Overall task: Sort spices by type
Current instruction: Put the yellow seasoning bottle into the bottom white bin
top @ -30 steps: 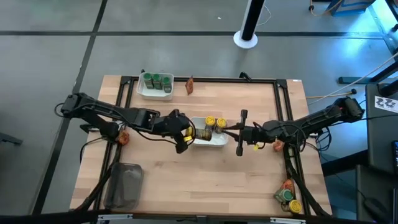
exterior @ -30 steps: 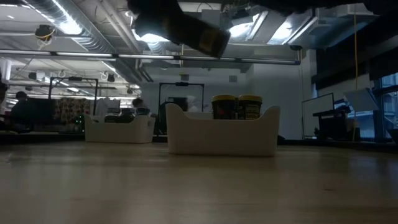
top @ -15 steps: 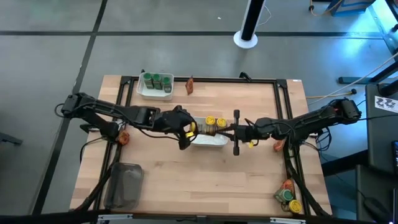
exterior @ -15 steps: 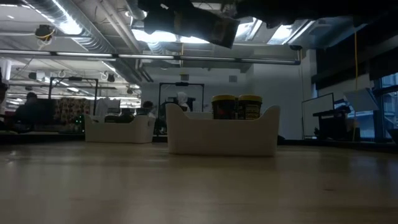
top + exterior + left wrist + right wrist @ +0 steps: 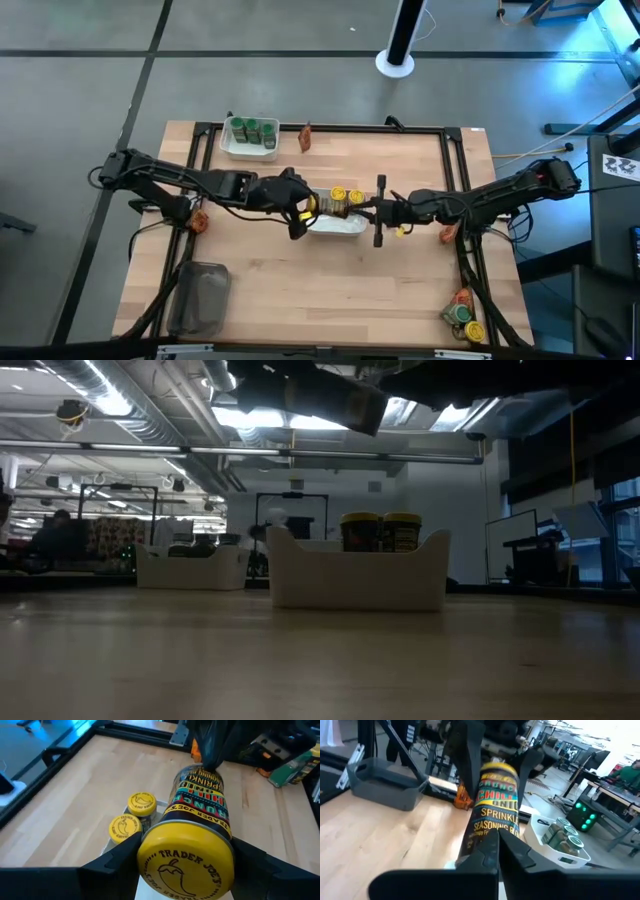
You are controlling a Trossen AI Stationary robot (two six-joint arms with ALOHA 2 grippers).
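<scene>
Above the middle tray [image 5: 345, 227], left gripper [image 5: 312, 209] clamps a yellow-lidded jar [image 5: 192, 837]; right gripper [image 5: 372, 209] pressed together.

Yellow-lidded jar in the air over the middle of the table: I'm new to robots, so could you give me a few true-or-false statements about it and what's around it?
1. The left hand holds the yellow-lidded jar above the middle tray. True.
2. The middle tray contains green-lidded jars. False: it holds two yellow-lidded jars; the green-lidded jars stand in the back tray.
3. The right hand is shut, close to the held jar's bottom end. True.
4. The grey tub sits beside the green-lidded jars. False: it sits at the table's front left corner, far from them.
</scene>
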